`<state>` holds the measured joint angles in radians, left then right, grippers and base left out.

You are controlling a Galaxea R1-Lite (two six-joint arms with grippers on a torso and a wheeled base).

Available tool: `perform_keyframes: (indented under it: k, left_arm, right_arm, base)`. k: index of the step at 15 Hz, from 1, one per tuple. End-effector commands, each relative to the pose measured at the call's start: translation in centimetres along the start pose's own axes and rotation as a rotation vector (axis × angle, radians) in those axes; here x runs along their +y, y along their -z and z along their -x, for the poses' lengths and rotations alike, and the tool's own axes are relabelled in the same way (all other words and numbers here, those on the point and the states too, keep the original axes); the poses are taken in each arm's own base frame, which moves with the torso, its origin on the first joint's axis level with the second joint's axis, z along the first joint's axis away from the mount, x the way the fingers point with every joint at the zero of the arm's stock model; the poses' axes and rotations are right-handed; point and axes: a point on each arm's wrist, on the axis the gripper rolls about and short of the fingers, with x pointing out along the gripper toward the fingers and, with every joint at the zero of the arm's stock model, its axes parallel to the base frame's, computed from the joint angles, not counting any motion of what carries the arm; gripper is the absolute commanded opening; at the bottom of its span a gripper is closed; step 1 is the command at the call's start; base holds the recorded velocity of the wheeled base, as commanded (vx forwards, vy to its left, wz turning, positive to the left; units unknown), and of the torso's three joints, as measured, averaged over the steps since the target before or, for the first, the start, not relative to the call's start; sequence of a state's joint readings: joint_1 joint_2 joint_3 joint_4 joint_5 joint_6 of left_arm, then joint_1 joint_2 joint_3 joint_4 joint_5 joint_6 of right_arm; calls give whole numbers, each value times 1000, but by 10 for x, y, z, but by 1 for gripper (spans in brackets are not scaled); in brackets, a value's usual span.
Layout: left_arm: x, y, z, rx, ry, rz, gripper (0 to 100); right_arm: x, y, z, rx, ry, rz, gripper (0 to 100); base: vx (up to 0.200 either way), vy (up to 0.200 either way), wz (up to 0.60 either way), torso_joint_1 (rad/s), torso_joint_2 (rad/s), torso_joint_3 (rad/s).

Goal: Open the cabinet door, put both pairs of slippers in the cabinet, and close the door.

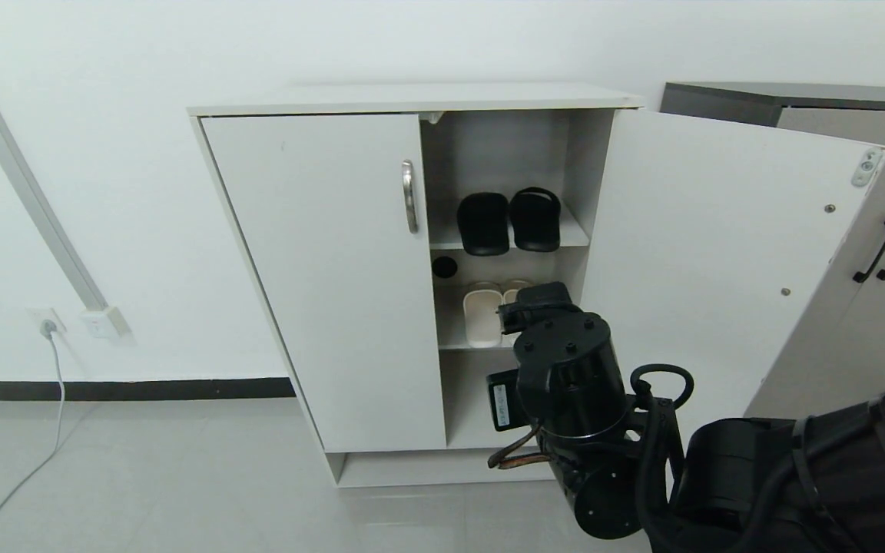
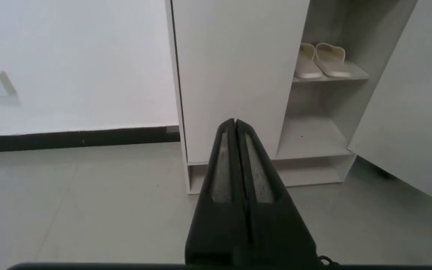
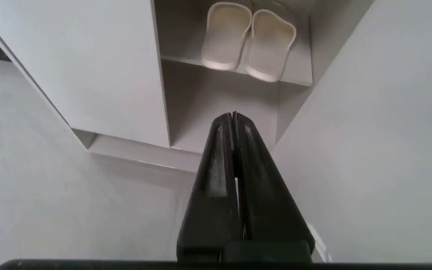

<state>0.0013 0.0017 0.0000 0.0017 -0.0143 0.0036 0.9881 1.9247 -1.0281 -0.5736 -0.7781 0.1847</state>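
Note:
The white cabinet [image 1: 412, 100] stands with its right door [image 1: 704, 253] swung wide open and its left door [image 1: 327, 284] closed. A pair of black slippers [image 1: 509, 220] lies on the upper shelf. On the middle shelf sits a pair of cream slippers [image 1: 482, 315], partly hidden by my right arm in the head view. They are also seen as cream slippers [image 3: 250, 34] and cream slippers [image 2: 321, 60]. My right gripper [image 3: 233, 116] is shut and empty, just in front of the open compartment below that shelf. My left gripper [image 2: 233, 121] is shut and empty, low over the floor, farther back from the cabinet.
A grey cabinet [image 1: 857, 230] with black handles stands right behind the open door. A wall socket with a cable [image 1: 47, 326] is at the far left. The left door carries a metal handle [image 1: 409, 197]. Bare grey floor [image 1: 181, 476] lies before the cabinet.

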Motion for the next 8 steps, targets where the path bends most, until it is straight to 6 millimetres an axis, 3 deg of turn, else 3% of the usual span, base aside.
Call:
perform_keyframes:
  k: [1,8]
  left_arm:
    - [0,0,0,0,-1,-1,0]
    - [0,0,0,0,-1,-3,0]
  right_arm:
    - [1,2,-1,5,-1,5,0]
    - [-3,2,-5,7,13,3,0]
  base:
    - [0,0,0,0,0,0]
    - [0,0,0,0,0,0]
